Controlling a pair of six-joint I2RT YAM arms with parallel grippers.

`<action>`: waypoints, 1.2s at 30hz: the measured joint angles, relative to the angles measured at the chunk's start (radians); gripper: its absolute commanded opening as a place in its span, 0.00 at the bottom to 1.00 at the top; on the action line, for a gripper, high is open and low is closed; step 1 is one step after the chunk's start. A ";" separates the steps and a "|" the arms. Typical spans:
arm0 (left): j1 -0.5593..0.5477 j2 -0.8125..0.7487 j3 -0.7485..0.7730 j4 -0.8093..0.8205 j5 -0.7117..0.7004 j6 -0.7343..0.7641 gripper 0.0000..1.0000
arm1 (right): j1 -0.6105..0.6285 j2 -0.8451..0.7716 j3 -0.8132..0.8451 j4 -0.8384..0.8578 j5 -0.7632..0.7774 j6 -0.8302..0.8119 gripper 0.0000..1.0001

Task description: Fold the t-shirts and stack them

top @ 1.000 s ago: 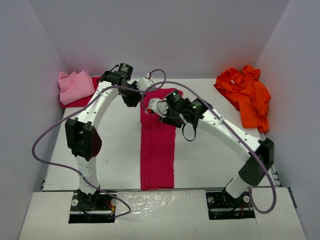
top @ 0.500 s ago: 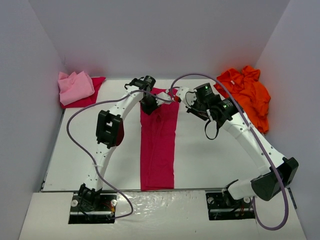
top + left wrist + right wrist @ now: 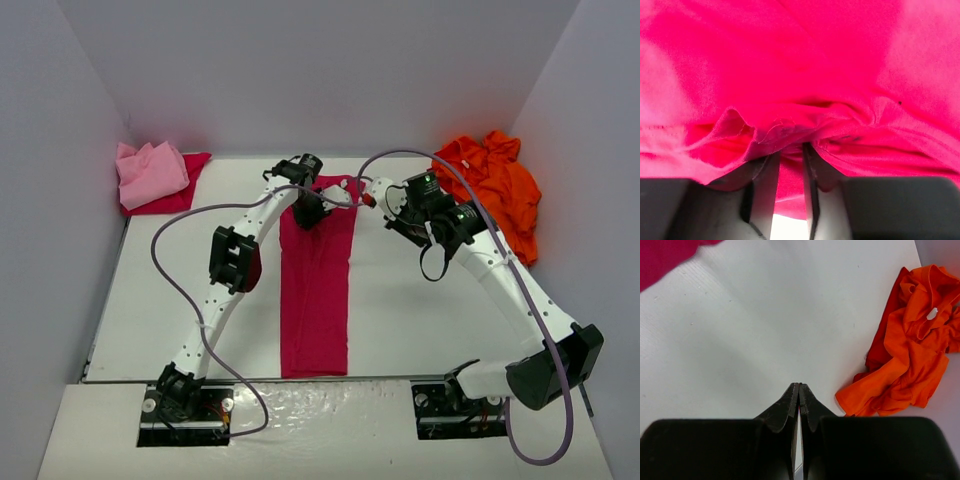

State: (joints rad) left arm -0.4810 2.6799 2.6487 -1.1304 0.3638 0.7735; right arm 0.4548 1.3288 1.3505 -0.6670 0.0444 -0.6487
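Crimson shirt [image 3: 315, 300]: long narrow folded strip, centre of frame, wrinkled at its top end. Left arm stretched far forward, left gripper [image 3: 790, 150] on that top end, jaws pinching a bunched fold. Right gripper [image 3: 799, 390] just right of it over the table [image 3: 420, 310], jaws pressed together, holding nothing. Orange shirt [image 3: 910, 355] crumpled upper right, small white tag [image 3: 932, 313], no legible text. Pink shirt [image 3: 150, 172] heaped upper left.
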 measured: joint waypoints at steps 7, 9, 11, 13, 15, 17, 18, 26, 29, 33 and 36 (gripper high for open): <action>0.027 0.058 0.090 0.153 -0.119 -0.097 0.48 | -0.010 -0.016 -0.025 0.010 -0.019 0.003 0.01; 0.030 0.066 0.094 0.210 -0.159 -0.110 0.49 | -0.011 -0.017 -0.030 0.013 -0.024 0.006 0.01; 0.031 0.073 0.095 0.263 -0.195 -0.120 0.49 | -0.014 -0.017 -0.035 0.013 -0.027 0.009 0.01; 0.031 0.080 0.095 0.312 -0.230 -0.132 0.49 | -0.018 -0.017 -0.037 0.015 -0.027 0.013 0.01; 0.031 0.084 0.095 0.351 -0.256 -0.148 0.50 | -0.022 -0.017 -0.040 0.019 -0.027 0.016 0.01; 0.031 0.086 0.094 0.375 -0.269 -0.165 0.54 | -0.022 -0.017 -0.042 0.020 -0.027 0.016 0.01; 0.031 0.086 0.094 0.383 -0.273 -0.172 0.55 | -0.022 -0.017 -0.042 0.020 -0.027 0.016 0.01; 0.025 -0.037 -0.092 0.472 -0.370 -0.186 0.68 | -0.022 -0.017 -0.045 0.027 -0.027 0.016 0.02; 0.019 -0.135 -0.166 0.478 -0.399 -0.177 0.72 | -0.023 -0.024 -0.049 0.028 -0.027 0.015 0.24; -0.007 -0.353 -0.314 0.444 -0.376 -0.155 0.92 | -0.032 -0.056 -0.051 0.032 -0.007 0.007 0.70; -0.044 -0.584 -0.511 0.406 -0.305 -0.124 0.92 | -0.052 -0.077 -0.051 0.044 0.034 0.002 0.73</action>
State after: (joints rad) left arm -0.5255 2.0955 2.1373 -0.7239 0.0590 0.6499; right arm 0.4025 1.2515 1.2995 -0.6226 0.0780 -0.6465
